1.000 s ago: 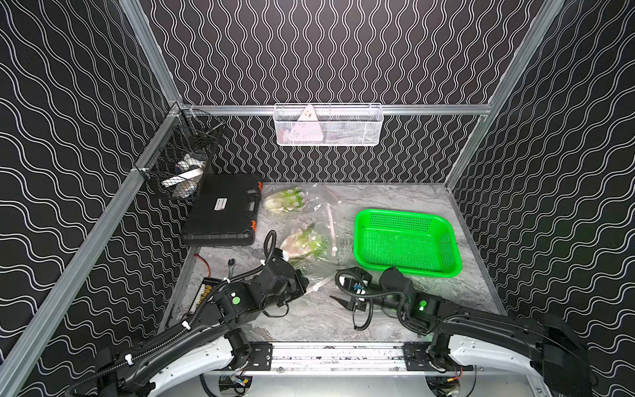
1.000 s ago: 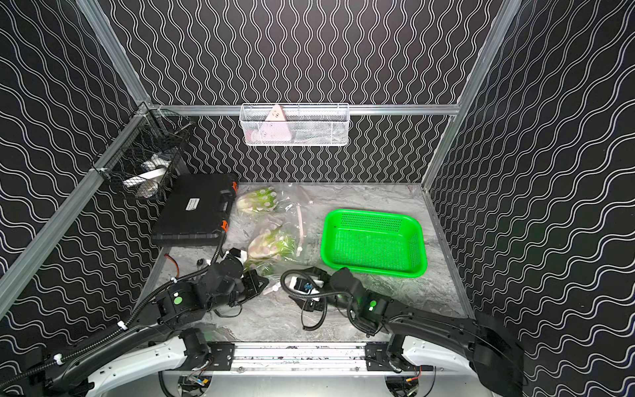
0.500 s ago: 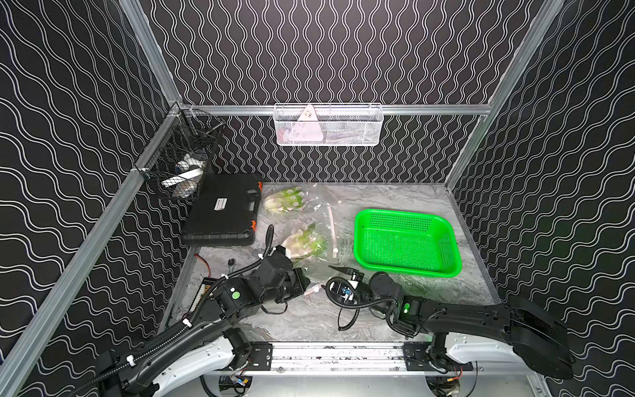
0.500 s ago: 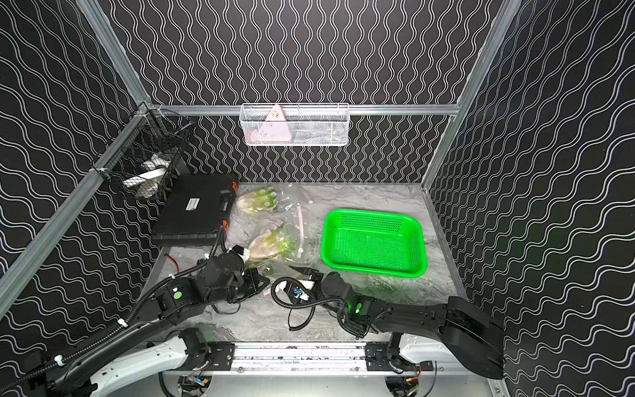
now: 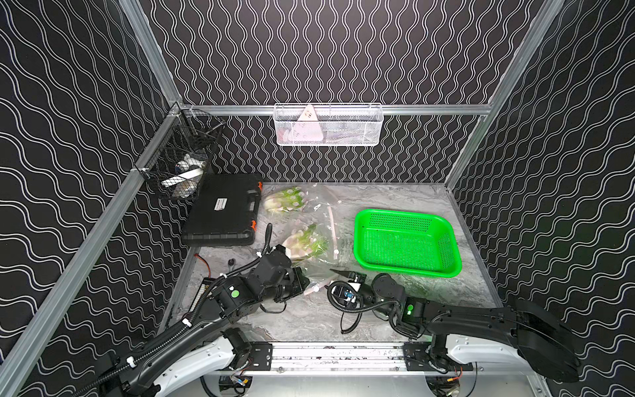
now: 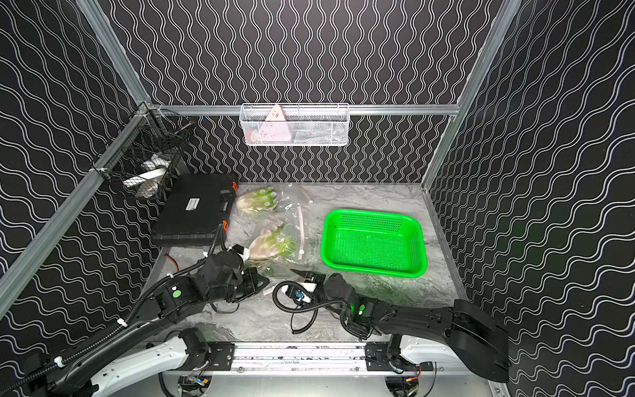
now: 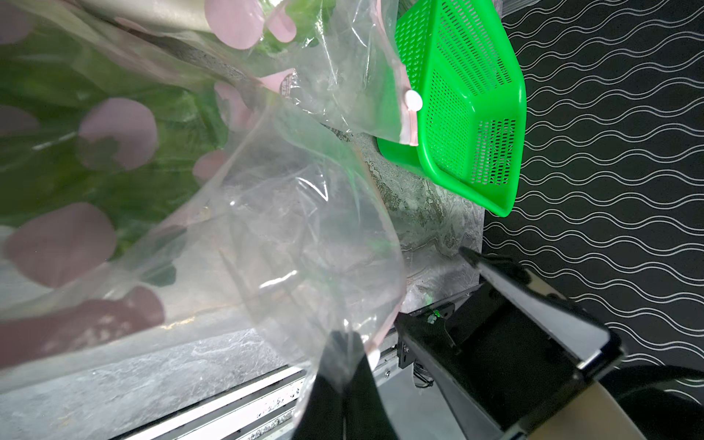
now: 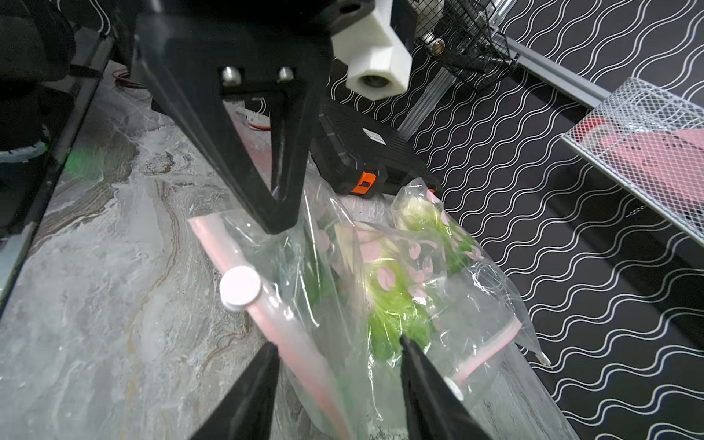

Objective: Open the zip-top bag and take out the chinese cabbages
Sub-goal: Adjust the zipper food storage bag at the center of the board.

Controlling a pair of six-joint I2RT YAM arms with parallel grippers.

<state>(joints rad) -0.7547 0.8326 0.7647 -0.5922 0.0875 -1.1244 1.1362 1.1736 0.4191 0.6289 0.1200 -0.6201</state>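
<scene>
While the left gripper (image 7: 344, 339) pinches the zip-top bag (image 7: 285, 228), its creases half-hide the chinese cabbages (image 8: 392, 301) beyond the parted right gripper (image 8: 338, 341).

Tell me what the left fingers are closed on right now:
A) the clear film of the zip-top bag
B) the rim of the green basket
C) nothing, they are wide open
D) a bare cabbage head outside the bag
A: in the left wrist view the left fingers are shut together on a fold of clear film of the zip-top bag, and the green basket lies apart from them.
</scene>
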